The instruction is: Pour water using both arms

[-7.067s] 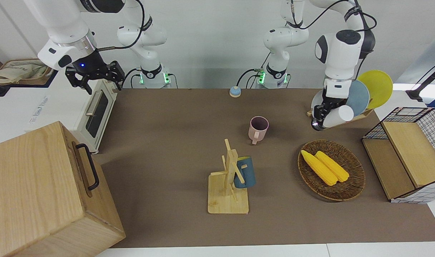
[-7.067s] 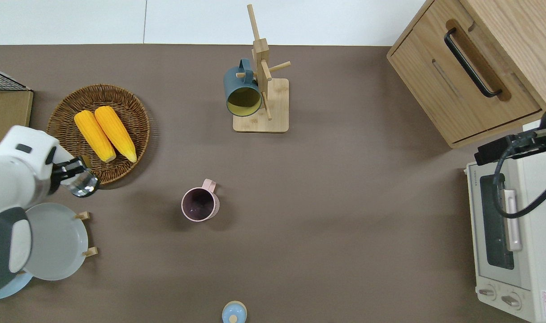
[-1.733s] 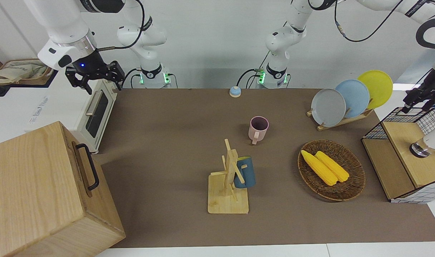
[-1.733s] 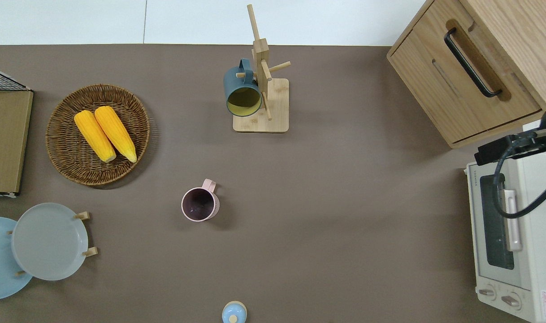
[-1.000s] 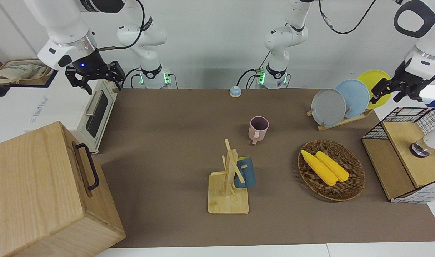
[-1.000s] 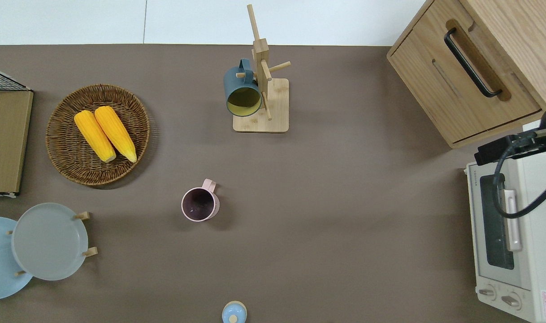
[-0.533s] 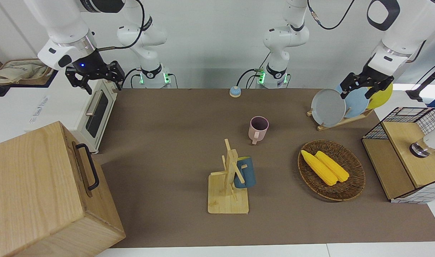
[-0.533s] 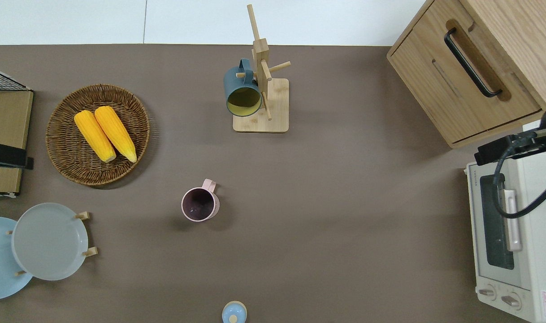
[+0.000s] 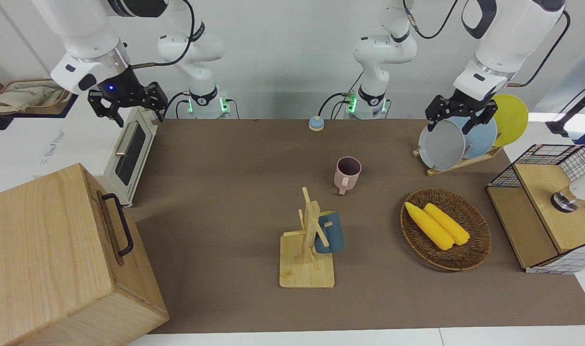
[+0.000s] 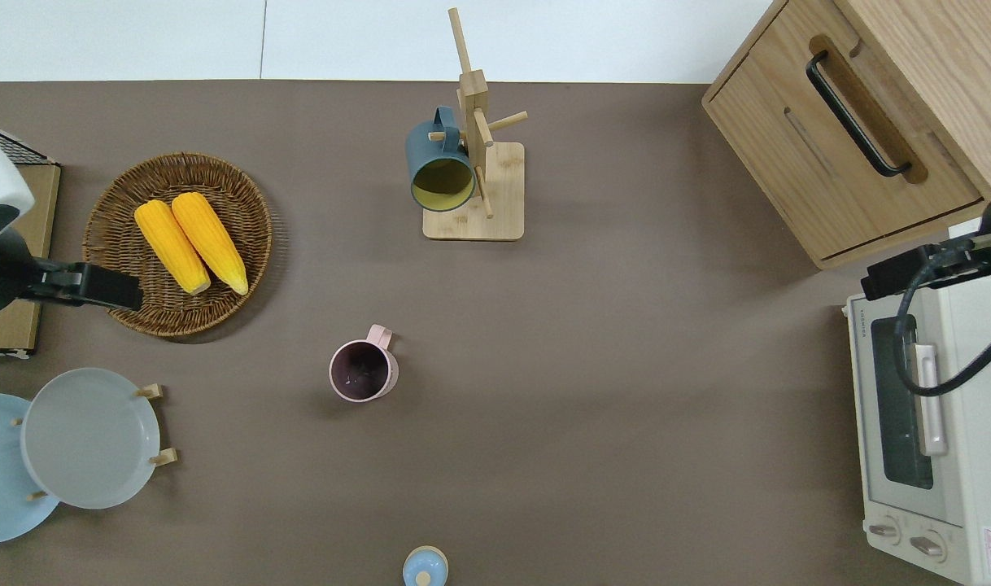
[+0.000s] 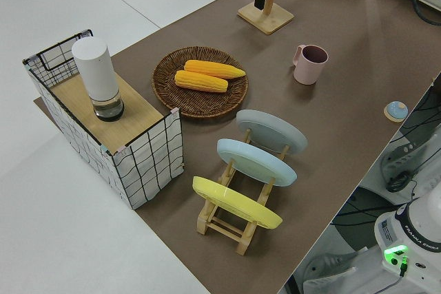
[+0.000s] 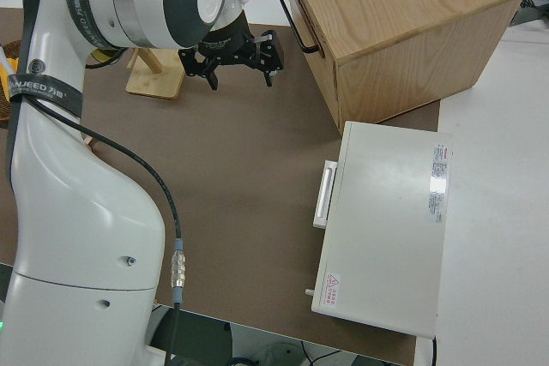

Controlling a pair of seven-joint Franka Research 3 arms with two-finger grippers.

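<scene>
Left claw point(image 9: 458, 115): mine, and the one at work; fingers spread wide, nothing between them.
Left claw, position: up in the air, over the rim of the wicker basket point(image 10: 251, 244), at the part toward the table's middle.
Right claw point(image 9: 127, 102): parked, fingers apart, empty.
Water bottle point(image 11: 98, 77): white cylinder with a clear base, standing on the wooden shelf point(image 11: 83, 105) inside the wire rack point(image 11: 148, 163), at the left arm's end of the table.
Bottle, long axis: upright; a sideways grip around the body looks the likely way in.
Pink mug point(image 10: 363, 370): upright on the table point(image 10: 626, 407) near its middle, mouth up, handle turned away from the robots.
Bearing from left claw: bottle lies off toward the left arm's end; mug lies the opposite way, toward the table's middle.
Nearer arm: left, for both bottle and mug; the right is well apart from each.
Mug contents: inside is dark; I cannot tell the water level.
Judgement: whether the coming move goes to bottle or mug, I cannot tell.
</scene>
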